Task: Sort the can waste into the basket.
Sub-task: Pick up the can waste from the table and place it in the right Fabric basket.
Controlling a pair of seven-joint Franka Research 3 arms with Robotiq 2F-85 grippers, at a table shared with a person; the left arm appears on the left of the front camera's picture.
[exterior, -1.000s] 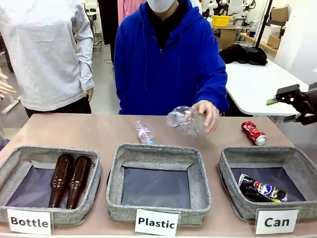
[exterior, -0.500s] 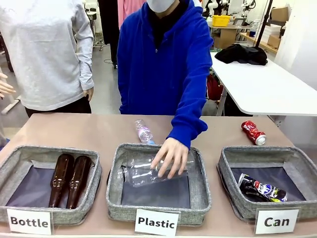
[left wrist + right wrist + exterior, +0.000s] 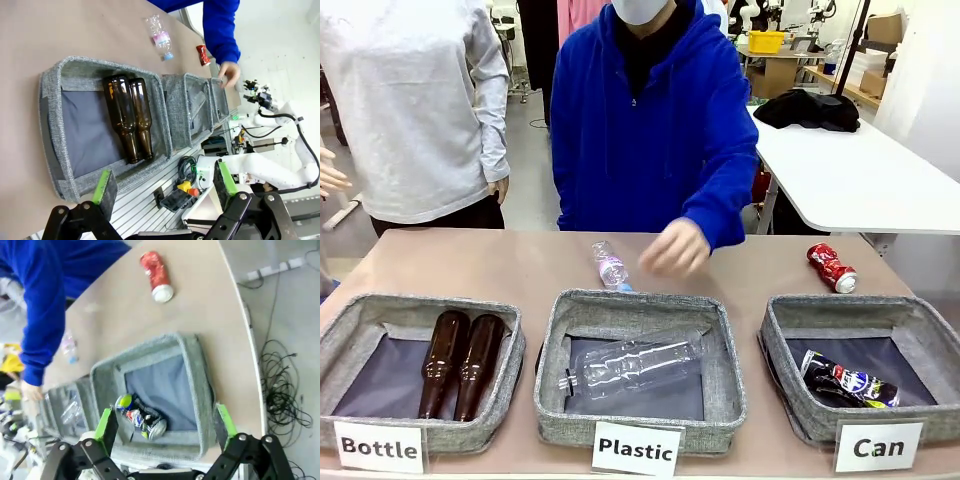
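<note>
Front view: three grey fabric baskets stand in a row along the near edge of the table [image 3: 520, 262], each with a white label at its front. The Can basket [image 3: 850, 310] is the one on the right, and the black can [image 3: 850, 382] lies on its side on the dark lining, toward the front left corner. The red can [image 3: 832, 268], crushed, lies on the bare table behind that basket, near its far rim but apart from it. In the middle, the Plastic basket [image 3: 640, 304] holds a clear bottle [image 3: 635, 362] lying slantwise. A small bottle [image 3: 610, 266] rests on the table just behind this basket's far rim. The person's hand [image 3: 675, 247], loosely curled and blurred, hangs above the table just beside the small bottle, touching nothing. On the left, the Bottle basket [image 3: 420, 305] holds two brown bottles [image 3: 460, 362] side by side, necks toward the front. In the right wrist view, the right gripper [image 3: 165, 426] looks down over the Can basket, its green-padded fingers spread wide apart with nothing between them. In the left wrist view, the left gripper [image 3: 165, 181] looks toward the Bottle basket, its fingers likewise standing wide apart and empty.
</note>
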